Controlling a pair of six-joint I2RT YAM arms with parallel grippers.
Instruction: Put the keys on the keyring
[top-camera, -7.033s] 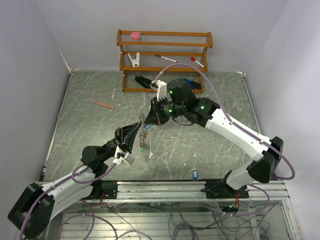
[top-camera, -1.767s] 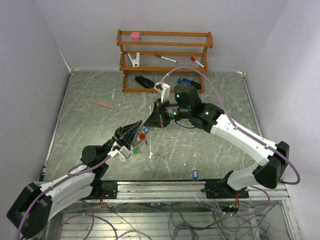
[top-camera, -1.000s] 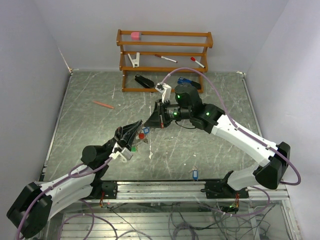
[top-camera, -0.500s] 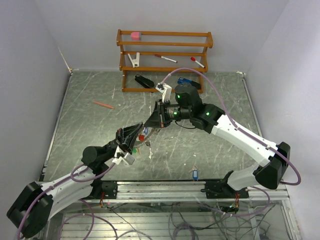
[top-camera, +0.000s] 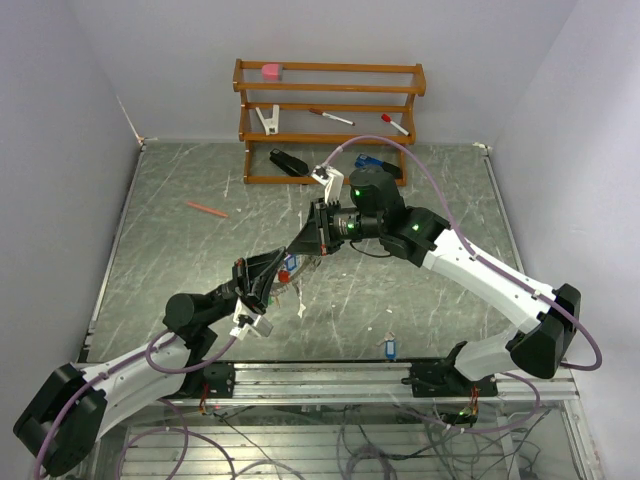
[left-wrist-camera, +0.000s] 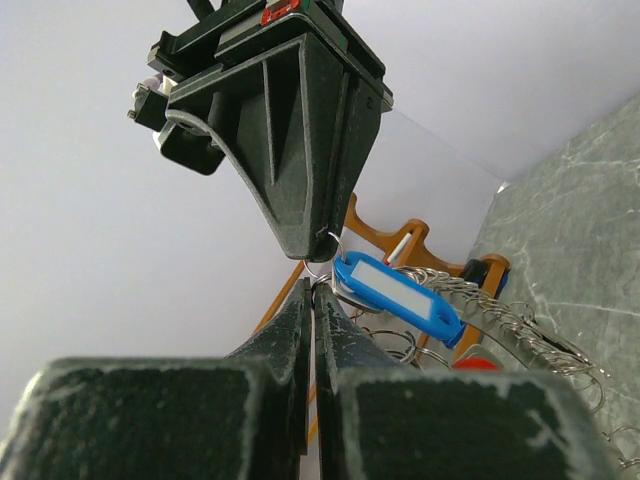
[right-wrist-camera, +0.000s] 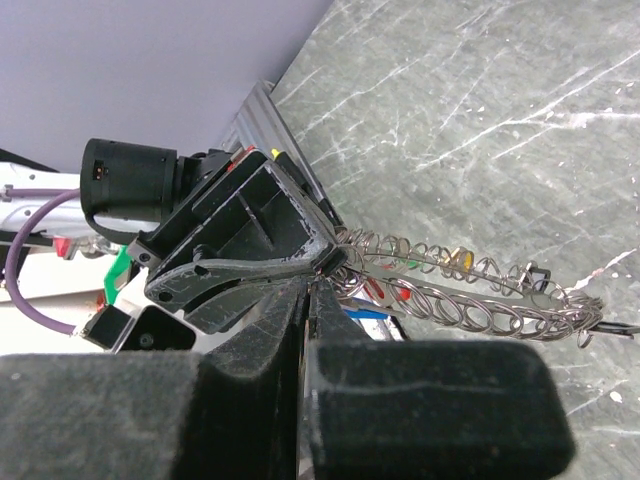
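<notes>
Pinching the keyring (right-wrist-camera: 440, 300) mid-desk with left fingers (left-wrist-camera: 290, 330) pressed together, clamping the blue-tagged key (left-wrist-camera: 400, 300) by its loop with right fingers (left-wrist-camera: 300, 150) at 1 o'clock. Judging threading underway, unfinished; leaving another blue key (top-camera: 390, 350) on the desk (top-camera: 180, 250) at 4 o'clock.

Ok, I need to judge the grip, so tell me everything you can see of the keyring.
The keyring is a large thin silvery wire loop fringed with many small split rings, carrying red, yellow and green tags, beside a blue tag with a white label held by the right gripper. It stretches sideways from the left gripper and right gripper, whose shut tips meet on small rings beside the blue tag.
</notes>
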